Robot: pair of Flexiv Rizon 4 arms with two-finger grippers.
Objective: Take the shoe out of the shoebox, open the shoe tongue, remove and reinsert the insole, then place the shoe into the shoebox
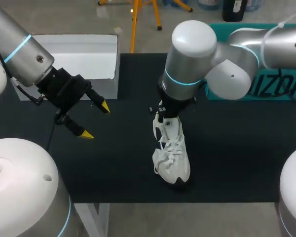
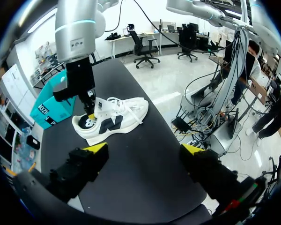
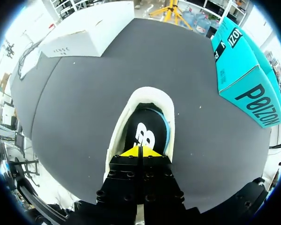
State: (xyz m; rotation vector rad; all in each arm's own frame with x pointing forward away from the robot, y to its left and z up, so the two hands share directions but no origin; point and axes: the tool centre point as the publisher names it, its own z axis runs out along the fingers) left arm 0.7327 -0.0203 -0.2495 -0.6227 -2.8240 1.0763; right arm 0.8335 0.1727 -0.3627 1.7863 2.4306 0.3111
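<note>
Right pincer, tips pressed together, sits in the shoe over the insole. Shoe stands mid-table, outside the shoebox. Left pincer hangs open, well apart.

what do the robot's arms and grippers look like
The left arm and right arm are silver-grey cylinders with rounded white joint caps and cyan light rings. Each ends in a boxy black gripper, the left gripper and the right gripper, with two yellow-tipped fingers. A thin black cable runs by the left wrist.
</note>
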